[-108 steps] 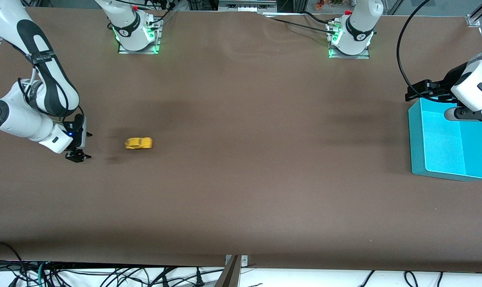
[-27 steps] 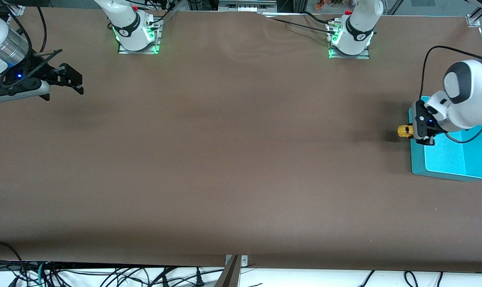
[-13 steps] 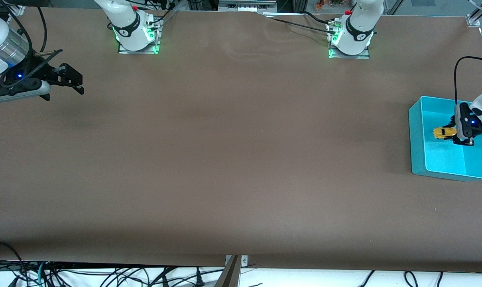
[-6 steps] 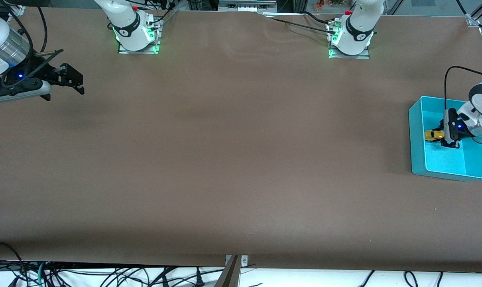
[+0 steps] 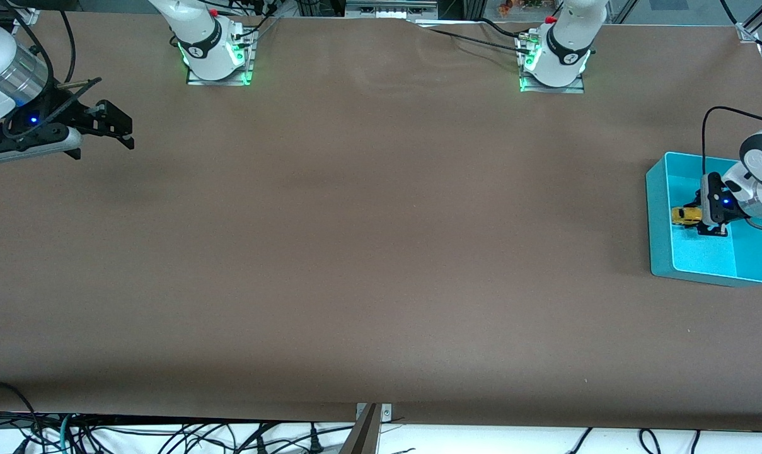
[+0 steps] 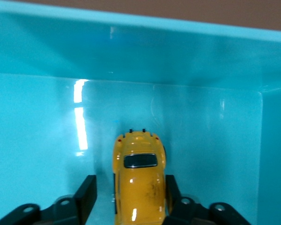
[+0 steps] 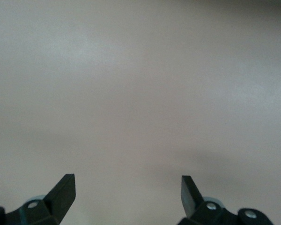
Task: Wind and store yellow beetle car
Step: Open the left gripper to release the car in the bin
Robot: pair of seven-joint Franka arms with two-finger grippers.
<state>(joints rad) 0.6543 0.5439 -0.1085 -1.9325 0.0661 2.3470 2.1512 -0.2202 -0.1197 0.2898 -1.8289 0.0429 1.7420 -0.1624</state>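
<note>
The car (image 6: 139, 183) sits inside the teal bin (image 5: 658, 208) at my left arm's end, my left gripper (image 6: 129, 197) straddling it, fingers spread; my right gripper (image 5: 113, 126) waits, released, over the table (image 5: 381, 252).

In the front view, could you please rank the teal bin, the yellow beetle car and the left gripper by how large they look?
1. teal bin, by far the largest.
2. left gripper, inside the bin around the car.
3. yellow beetle car, smallest; its rear is hidden by the gripper, so the margin is unsure.
</note>
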